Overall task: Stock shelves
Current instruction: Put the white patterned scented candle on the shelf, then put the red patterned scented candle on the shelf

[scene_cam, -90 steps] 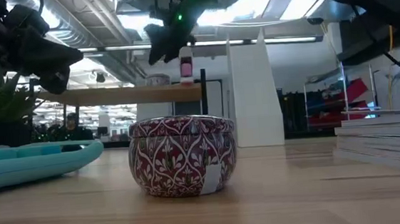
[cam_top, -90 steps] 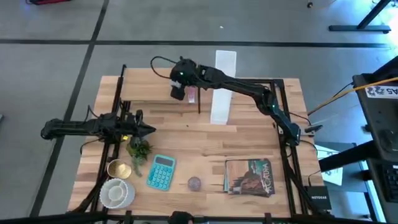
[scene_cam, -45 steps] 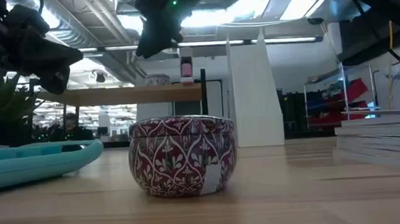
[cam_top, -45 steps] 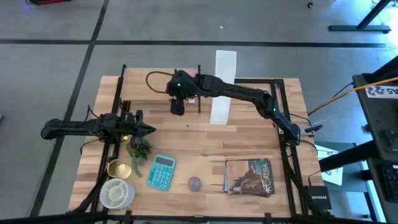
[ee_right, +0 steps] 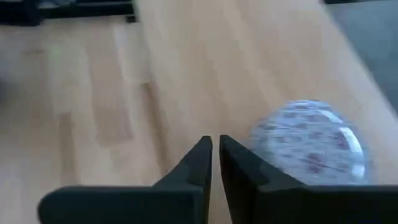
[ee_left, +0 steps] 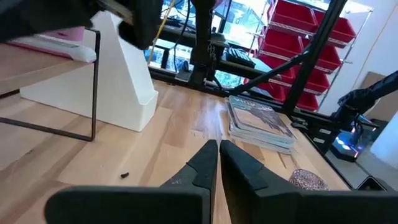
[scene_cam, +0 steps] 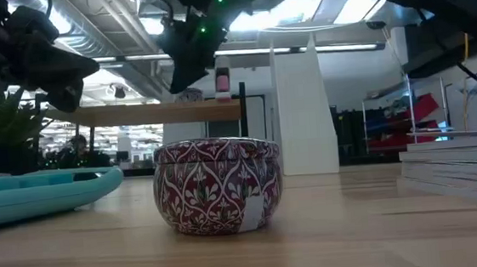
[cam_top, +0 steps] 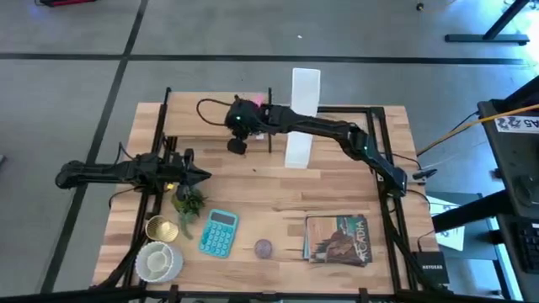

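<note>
1. Right gripper (ee_right: 214, 163): fingers nearly together, only a thin gap between them, nothing held. It hung over the raised light-wood shelf (scene_cam: 147, 114) at the far side of the table, close to a small pink-and-white bottle (scene_cam: 222, 78) standing on the plank.
2. A round white tin with a red pattern (ee_right: 308, 141) lay on the plank just beyond the right fingertips, apart from them.
3. Left gripper (ee_left: 219, 160): fingers pressed almost shut, empty, held low above the tabletop (cam_top: 278, 198) at its left edge.
4. Tall white file box (cam_top: 301, 118): upright, just beside the shelf's black frame post, at the back of the table.
5. Patterned red-and-white candle tin (scene_cam: 219, 196): near the front edge, a white label on its side, print too small to read.
6. Teal calculator (cam_top: 218, 231): flat, left of the tin; key markings unreadable.
7. Stack of magazines (cam_top: 338, 239): front right; the cover title appeared to read "ACADIA", not certain.
8. Small green plant (cam_top: 188, 204), brass bowl (cam_top: 160, 228) and white dish (cam_top: 158, 261): grouped at the front left corner.
9. Black device marked "NETGEAR" (cam_top: 431, 269): beside the table's right front corner.
</note>
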{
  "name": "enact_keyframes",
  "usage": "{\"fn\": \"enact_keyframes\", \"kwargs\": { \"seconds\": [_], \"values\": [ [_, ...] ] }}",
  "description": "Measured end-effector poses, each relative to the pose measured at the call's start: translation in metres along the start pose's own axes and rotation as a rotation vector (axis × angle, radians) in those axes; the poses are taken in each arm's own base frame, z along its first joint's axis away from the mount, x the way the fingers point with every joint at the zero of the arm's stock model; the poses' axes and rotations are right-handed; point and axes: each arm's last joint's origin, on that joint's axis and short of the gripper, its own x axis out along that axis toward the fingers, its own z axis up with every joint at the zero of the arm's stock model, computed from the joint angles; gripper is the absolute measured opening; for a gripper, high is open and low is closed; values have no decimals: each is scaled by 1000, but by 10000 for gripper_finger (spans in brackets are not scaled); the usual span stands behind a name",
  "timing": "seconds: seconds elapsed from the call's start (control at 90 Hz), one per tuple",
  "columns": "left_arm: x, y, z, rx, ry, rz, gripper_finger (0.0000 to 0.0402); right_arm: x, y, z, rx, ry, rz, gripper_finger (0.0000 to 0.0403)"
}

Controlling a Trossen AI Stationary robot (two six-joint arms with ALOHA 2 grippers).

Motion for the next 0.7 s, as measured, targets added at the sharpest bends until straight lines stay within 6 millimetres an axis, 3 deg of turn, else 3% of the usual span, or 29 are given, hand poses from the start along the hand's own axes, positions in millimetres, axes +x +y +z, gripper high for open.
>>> {"fn": "enact_keyframes", "kwargs": {
  "seconds": [0.356,0.433,0.556,0.7],
  "values": [
    [0,0,0,0,0,0,4,0,-5,1,2,-1,-101,4],
    [0,0,0,0,0,0,4,-7,-1,5,-20,-25,-98,4],
    [0,0,0,0,0,0,4,-42,14,22,-125,-112,-80,5],
    [0,0,0,0,0,0,4,-102,55,33,-367,-191,46,5]
  ]
}}
